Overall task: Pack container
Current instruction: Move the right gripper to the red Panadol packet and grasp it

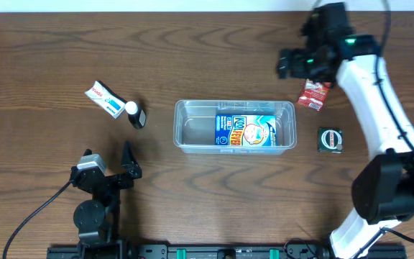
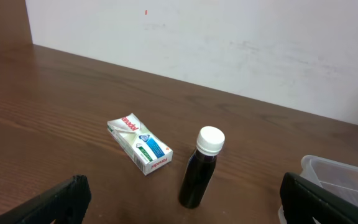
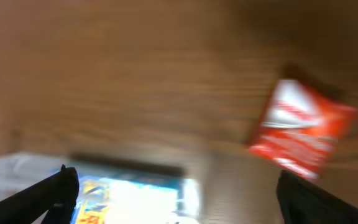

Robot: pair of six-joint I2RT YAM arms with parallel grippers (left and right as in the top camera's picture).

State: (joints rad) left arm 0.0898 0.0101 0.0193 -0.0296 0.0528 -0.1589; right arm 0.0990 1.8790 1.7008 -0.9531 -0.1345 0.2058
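The clear plastic container sits mid-table with a blue-and-white flat box inside; its corner shows in the left wrist view and, blurred, in the right wrist view. A red packet lies right of it, also in the right wrist view. My right gripper is open and empty above the table near the red packet. My left gripper is open and empty at the front left, facing a dark bottle with a white cap and a small white box.
The dark bottle and small white box lie left of the container. A small square dark box lies right of the container. A pale wall stands behind the table in the left wrist view.
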